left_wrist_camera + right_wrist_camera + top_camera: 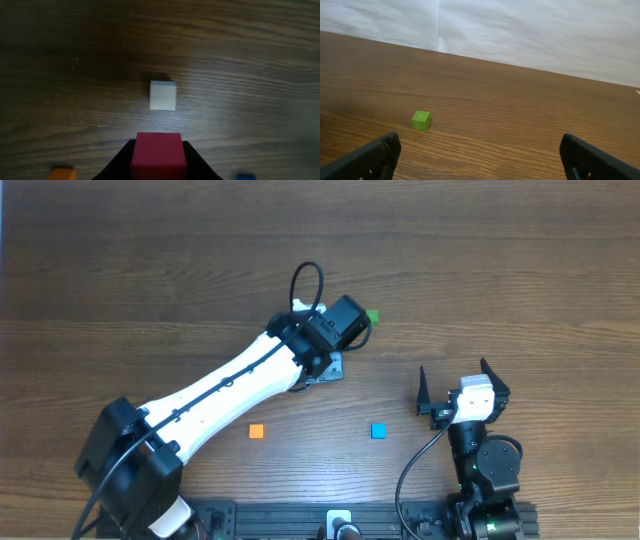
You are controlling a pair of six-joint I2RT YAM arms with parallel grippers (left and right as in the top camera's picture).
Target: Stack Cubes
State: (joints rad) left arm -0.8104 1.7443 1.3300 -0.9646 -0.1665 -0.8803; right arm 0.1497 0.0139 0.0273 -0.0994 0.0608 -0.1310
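Currently the left gripper [159, 169] is closed on a red cube [158, 150], apparently lifted off the table [120, 260], with a white cube [163, 95] just ahead of it, not yet underneath. The right gripper [458, 388] is wide open and empty, near its base. Orange cube [257, 431], blue cube [378, 430] and green cube [421, 120] lie apart. Risk: an off-centre or skewed release would tip the red cube off. Descending short could knock the white one aside.

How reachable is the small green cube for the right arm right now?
Probably yes. The right end effector is open and faces the small green cube across bare wooden table, nothing between. Caution: in the top view the left end effector sits close beside it and could crowd the approach.
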